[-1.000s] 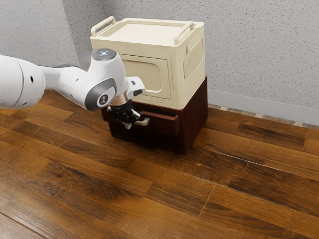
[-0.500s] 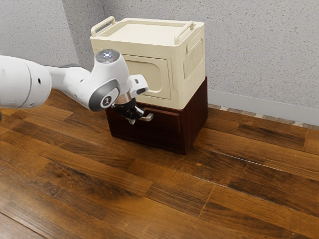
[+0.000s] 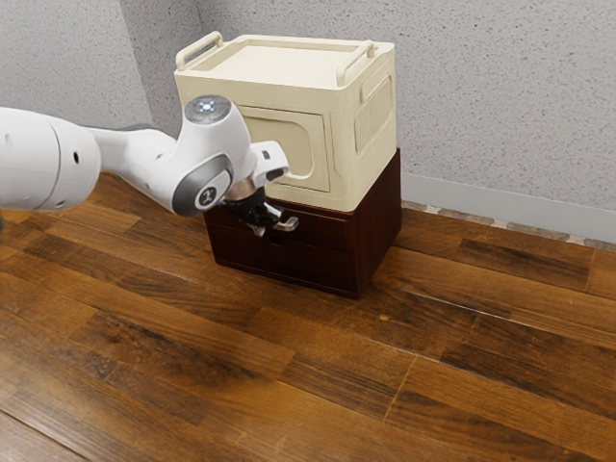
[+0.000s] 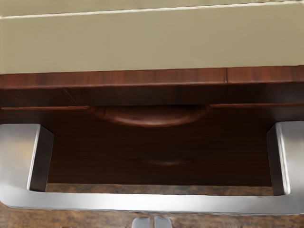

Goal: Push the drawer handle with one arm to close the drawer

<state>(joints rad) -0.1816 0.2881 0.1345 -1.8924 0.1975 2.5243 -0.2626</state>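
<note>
Handle (image 4: 152, 202), a silver, squared metal bar, was on the front of the dark red-brown wooden drawer (image 3: 322, 231), beneath the cream box-shaped cabinet (image 3: 366, 144). My black two-finger pincer (image 3: 258, 229) was clenched on nothing, tips together beside the bar's middle; contact could not be confirmed. Drawer front appeared nearly flush. I judged the bar rigid, unlikely to bend, but smooth enough to slip; central, straight pressure was advised, as off-centre force might skew the runners.

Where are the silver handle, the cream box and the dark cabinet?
Silver handle (image 4: 152, 203): wrist view, middle of its long bar.
Cream box (image 3: 274, 67): exterior view, its flat top.
Dark cabinet (image 3: 380, 221): exterior view, its side panel.
</note>
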